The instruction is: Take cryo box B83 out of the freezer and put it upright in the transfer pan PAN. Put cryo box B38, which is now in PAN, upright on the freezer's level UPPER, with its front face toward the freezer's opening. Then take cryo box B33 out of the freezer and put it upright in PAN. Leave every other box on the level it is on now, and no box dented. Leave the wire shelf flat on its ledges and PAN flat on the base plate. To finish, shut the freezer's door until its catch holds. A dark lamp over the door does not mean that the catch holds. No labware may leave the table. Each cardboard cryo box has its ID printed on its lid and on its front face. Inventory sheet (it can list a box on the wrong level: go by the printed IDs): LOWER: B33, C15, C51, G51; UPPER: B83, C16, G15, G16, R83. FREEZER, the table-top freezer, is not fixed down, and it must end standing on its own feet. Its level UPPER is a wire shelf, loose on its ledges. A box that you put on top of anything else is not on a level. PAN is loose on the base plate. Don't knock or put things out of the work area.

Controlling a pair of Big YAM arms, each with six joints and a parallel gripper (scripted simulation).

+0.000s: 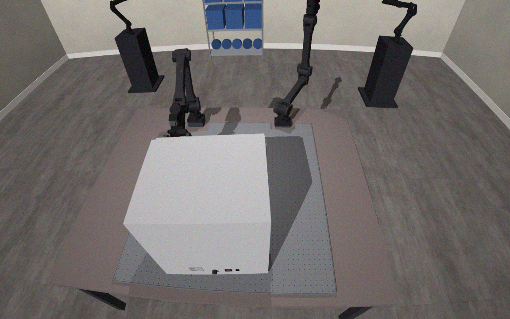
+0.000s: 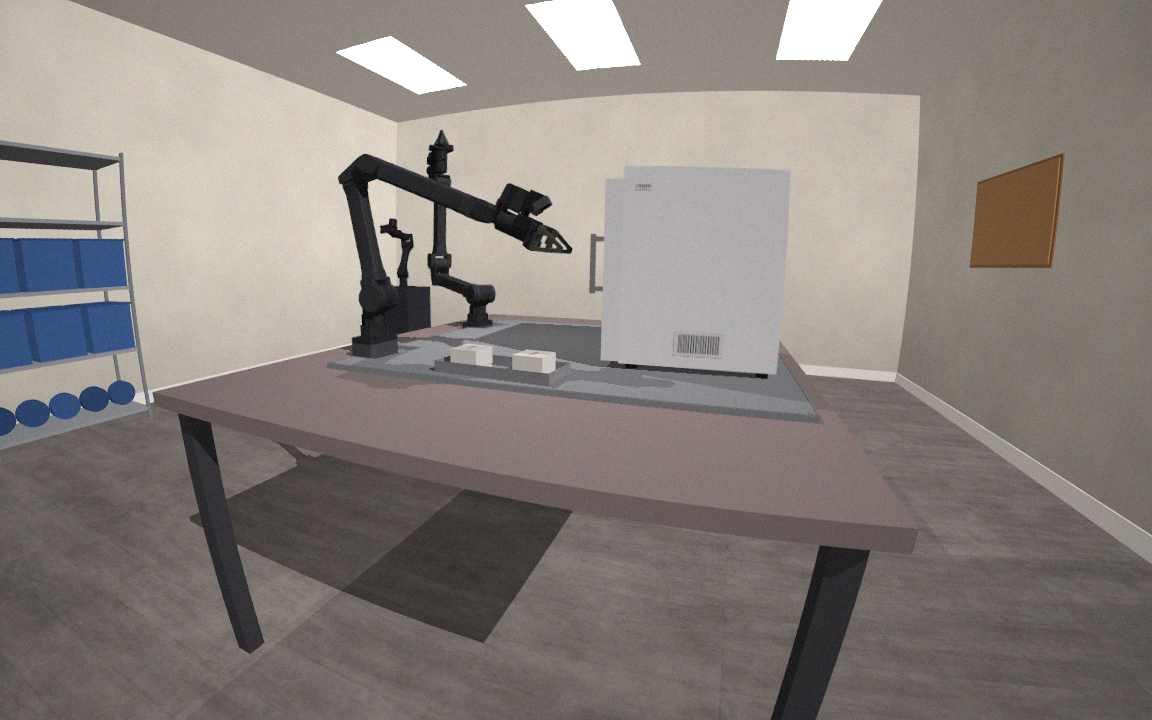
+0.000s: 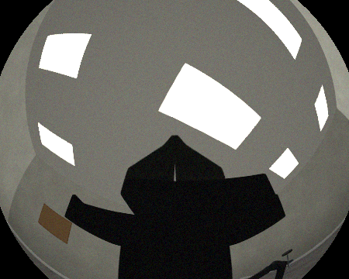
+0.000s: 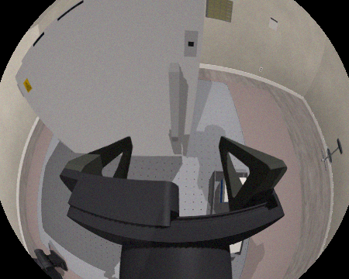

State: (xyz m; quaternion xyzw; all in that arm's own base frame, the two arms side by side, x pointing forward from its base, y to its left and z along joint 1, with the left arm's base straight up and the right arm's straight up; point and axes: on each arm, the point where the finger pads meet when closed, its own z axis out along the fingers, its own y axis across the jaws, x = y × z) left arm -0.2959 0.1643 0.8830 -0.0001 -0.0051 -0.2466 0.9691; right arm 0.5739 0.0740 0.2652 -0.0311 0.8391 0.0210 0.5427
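Note:
The freezer [image 1: 209, 178] [image 2: 696, 259] stands on the base plate. Its door [image 2: 613, 277] [image 4: 112, 77] shows no visible gap at the side; I cannot see whether the catch holds. My right gripper [image 4: 175, 141] [image 2: 570, 250] is open and empty, just in front of the door handle [image 4: 174, 101] [image 2: 593, 264], not around it. My left gripper [image 3: 174, 140] [image 2: 441, 132] is shut, empty, and points at the ceiling. The pan [image 2: 495, 372] [image 4: 211, 190] lies on the plate and holds two white boxes [image 2: 471, 353] [image 2: 533, 361]; their IDs are unreadable. The shelf and other boxes are hidden inside.
A dark square [image 4: 191, 43] shows on a small panel by the door's edge. The perforated base plate [image 1: 300, 246] [image 4: 190, 194] lies on the table [image 1: 356, 238] [image 2: 562, 447]. The pan sits near one side edge of the plate, in front of the freezer.

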